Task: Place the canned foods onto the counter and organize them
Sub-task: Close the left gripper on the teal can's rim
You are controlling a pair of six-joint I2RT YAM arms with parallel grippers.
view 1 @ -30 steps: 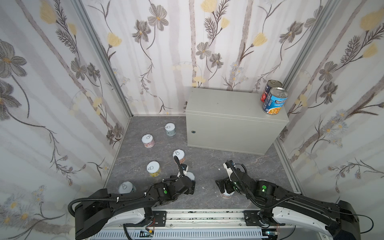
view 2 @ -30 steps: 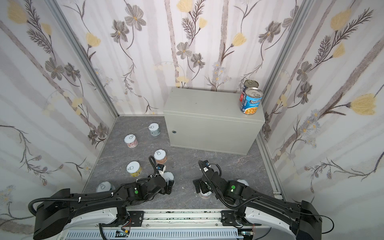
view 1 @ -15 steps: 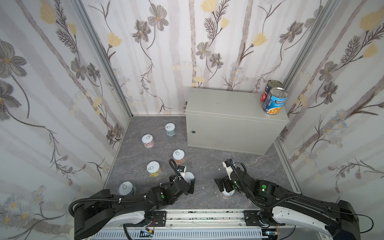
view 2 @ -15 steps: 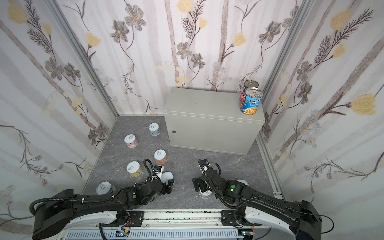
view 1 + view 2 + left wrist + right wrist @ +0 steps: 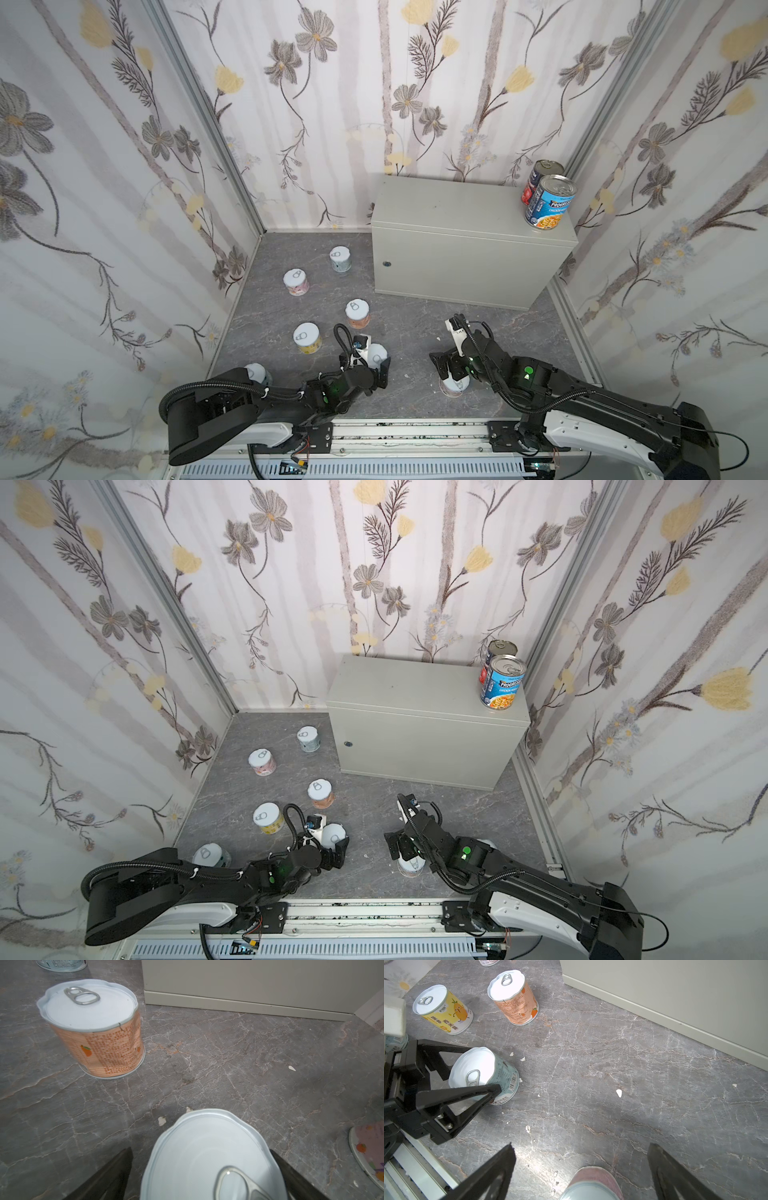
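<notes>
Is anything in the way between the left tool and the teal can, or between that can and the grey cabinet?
Nothing visible. The open left tool straddles the short teal-labelled pull-tab can. The marbled floor toward the light-grey metal cabinet is bare; the orange-labelled can stands off to the side.

Two tall cans [image 5: 549,203] stand on the counter [image 5: 444,205], at its right end; perhaps eight short cans [image 5: 357,311] dot the floor [image 5: 415,324] left of and before it.
</notes>
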